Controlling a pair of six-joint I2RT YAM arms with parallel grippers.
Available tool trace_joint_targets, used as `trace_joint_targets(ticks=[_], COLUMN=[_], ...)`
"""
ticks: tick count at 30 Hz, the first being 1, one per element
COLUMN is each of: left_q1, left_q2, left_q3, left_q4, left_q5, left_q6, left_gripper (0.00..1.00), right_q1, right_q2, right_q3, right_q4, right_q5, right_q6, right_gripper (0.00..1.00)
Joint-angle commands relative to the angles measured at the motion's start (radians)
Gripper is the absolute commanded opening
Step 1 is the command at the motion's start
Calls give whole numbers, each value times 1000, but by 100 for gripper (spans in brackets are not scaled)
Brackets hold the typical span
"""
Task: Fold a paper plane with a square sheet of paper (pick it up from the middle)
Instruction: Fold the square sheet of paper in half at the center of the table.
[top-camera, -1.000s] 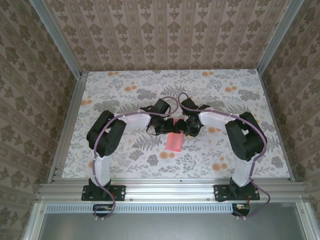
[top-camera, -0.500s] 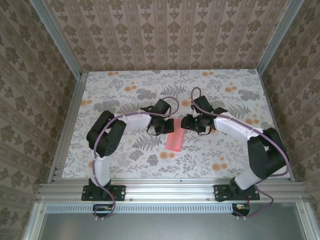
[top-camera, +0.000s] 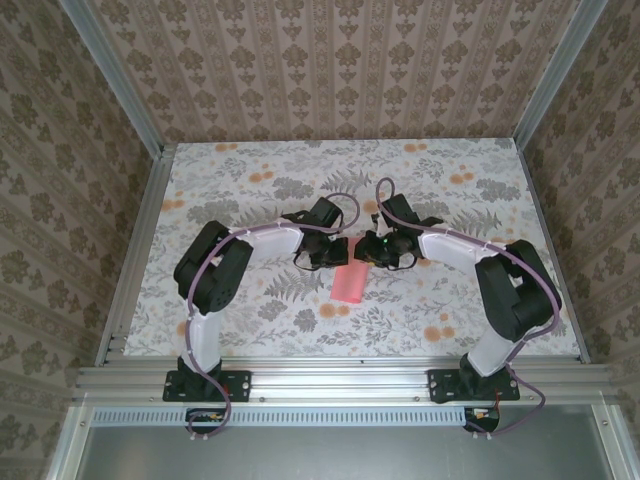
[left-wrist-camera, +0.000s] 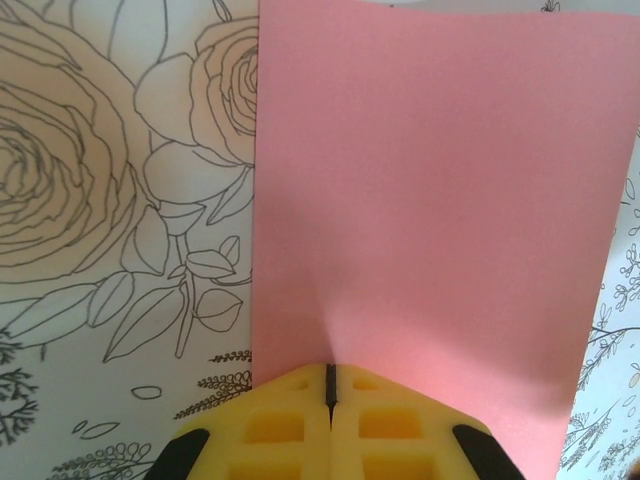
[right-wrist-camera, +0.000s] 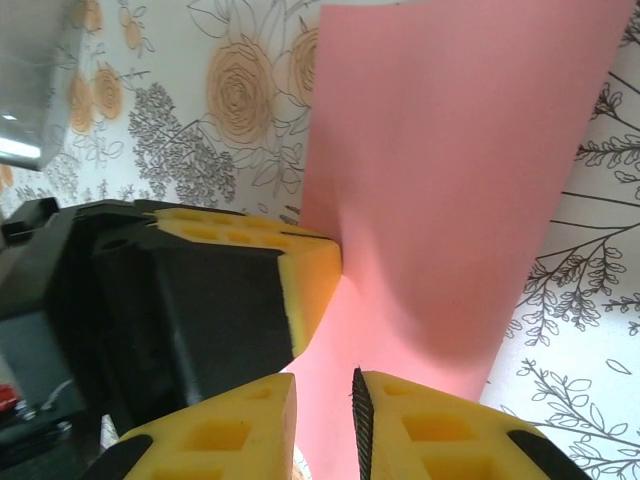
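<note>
The square sheet of paper (left-wrist-camera: 430, 200) is seen as a pink strip near the middle of the flowery table (top-camera: 250, 180). In the top view, 1 end of it is tucked in between the 2 grippers, and the rest is stretched out from them toward the near edge of the table. The left gripper (left-wrist-camera: 328, 385) is squeezed tight on the paper: its 2 yellow pads are pressed together, and the paper is pinched in from its edge, right at their tips. A small crease is made in the paper where it is pinched. The right gripper (right-wrist-camera: 325, 400) is placed just beside the left one, on the same end of the paper. Its 2 yellow pads are held a little apart, and the pink paper is seen in the gap between them, so it is not clamped there.
</note>
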Motion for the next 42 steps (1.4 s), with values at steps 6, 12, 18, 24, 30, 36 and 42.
trace_joint_targets(ticks=[6,12,18,24,30,36,42], left_q1=[-6,-6,-6,-6,-6,-5,-6], left_q2=[23,30,24,19,20,22,26], left_q3=[30,19,13,13,13,21,27], left_q4=[-84,-82,-77,-81,-81,-79,-77], left_q5=[-22,-21,-19,-21,-21,-17,-10], left_q6=[48,43,44,48,48,50,54], left_gripper=[1,1,1,1,1,2,2], right_q1=[0,0,0,1,0,1,1], right_q2=[12,-18,-21,-25,-23,5,32], right_q3=[5,1,3,4,9,15,17], right_q4=[-26,-28,-30,-35,-31,-23,-38], right_q5=[3,10,1,19,13,-9,4], right_q6=[-18,-16,-17,-14,-5,0,-4], right_gripper=[26,27,27,28,28,28,28])
